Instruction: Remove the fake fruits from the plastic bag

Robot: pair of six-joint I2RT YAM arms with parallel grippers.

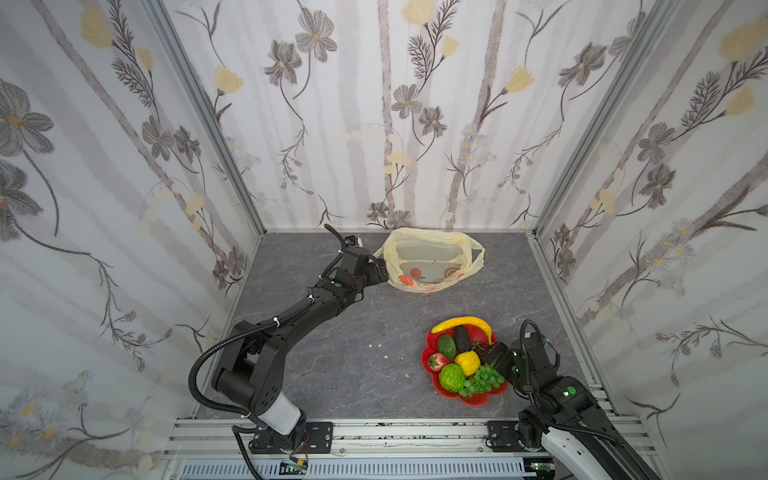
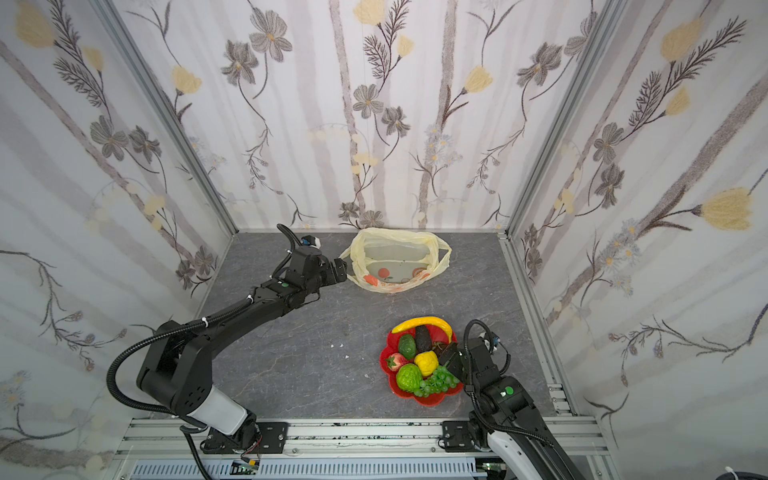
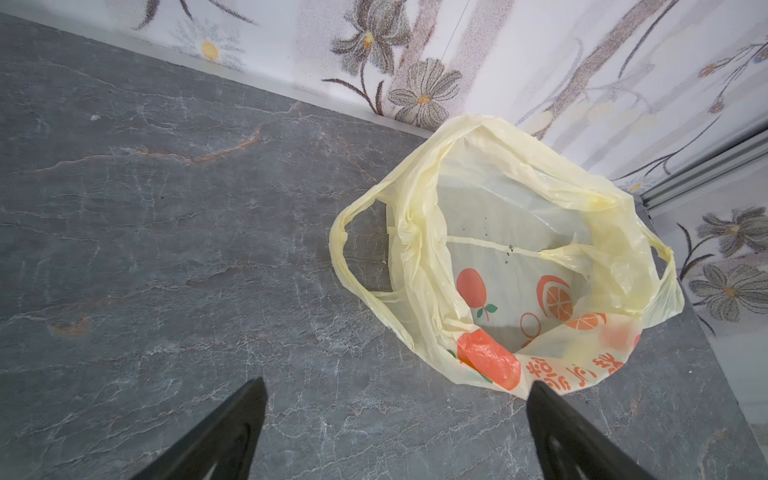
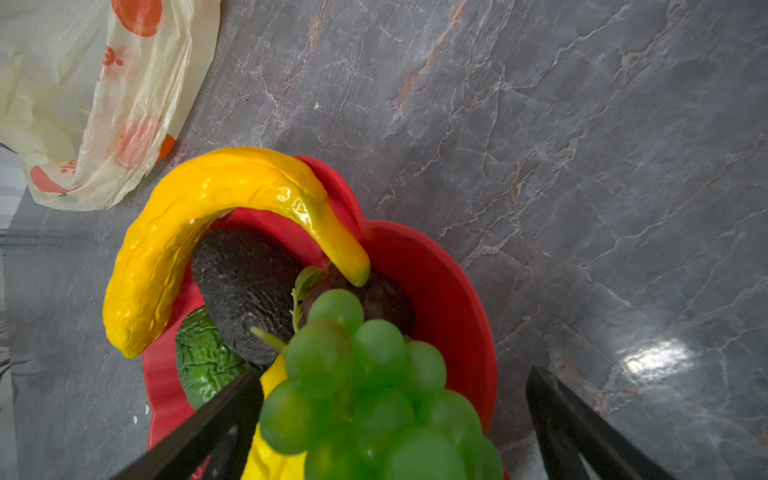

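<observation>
The plastic bag (image 1: pixel 432 266) (image 3: pixel 519 257) lies at the back of the table with its mouth gaping; only its printed fruit pictures show inside. My left gripper (image 1: pixel 379 270) (image 3: pixel 397 386) is open beside the bag's left handle and holds nothing. The fake fruits sit in a red dish (image 1: pixel 486 399): banana (image 1: pixel 461 323), dark brown piece (image 1: pixel 461 337), avocado (image 1: pixel 446 345), strawberry (image 1: pixel 436 361), lemon (image 1: pixel 467 360), bumpy green fruit (image 1: pixel 452 377) and grape bunch (image 1: pixel 482 380) (image 4: pixel 365 395). My right gripper (image 1: pixel 496 353) (image 4: pixel 395 374) hangs open over the dish's right side, above the grapes.
Flowered walls close the grey marbled table (image 1: pixel 353 353) in at the back and on both sides, with the bag close to the back wall. A few small white specks (image 1: pixel 374 345) lie mid-table. An aluminium rail (image 1: pixel 395 432) runs along the front edge.
</observation>
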